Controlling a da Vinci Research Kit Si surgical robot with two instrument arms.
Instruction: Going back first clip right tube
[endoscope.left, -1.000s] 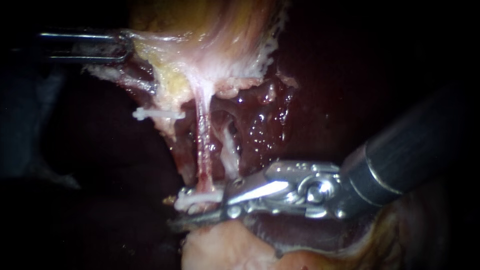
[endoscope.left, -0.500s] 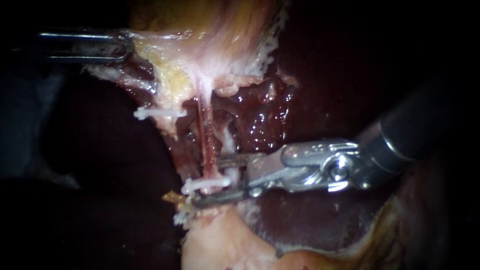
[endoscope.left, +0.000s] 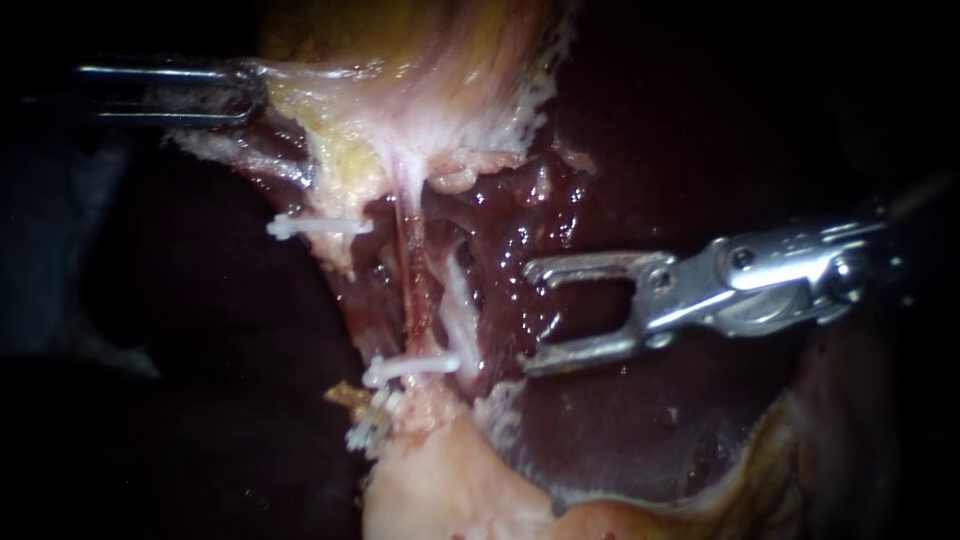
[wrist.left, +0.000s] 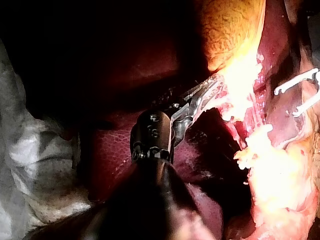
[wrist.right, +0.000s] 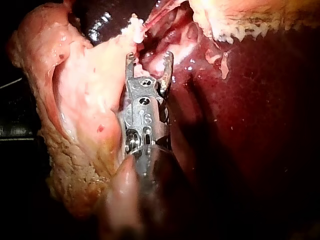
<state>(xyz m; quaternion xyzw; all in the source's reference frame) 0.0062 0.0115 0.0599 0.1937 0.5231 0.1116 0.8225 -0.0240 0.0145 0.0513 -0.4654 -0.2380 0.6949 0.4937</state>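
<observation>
In the endoscope view two thin tubes run down from the gallbladder: a reddish tube and a paler tube to its right. A white clip lies across their lower end. A second white clip sits higher up to the left. My right instrument stands to the right of the tubes, apart from them, its jaws open and empty. My left instrument is shut on the gallbladder's pale edge, holding it up and to the left. The left wrist view shows that grip and the open jaws of my right instrument.
Dark red liver surrounds the tubes and lies behind my right instrument. A pale fatty lump sits below the lower clip. In the right wrist view this pale tissue lies beside the open jaws.
My right instrument's jaws opened off the lower clip and drew back to the right and slightly up. The clip stayed on the tubes. The left instrument held still.
</observation>
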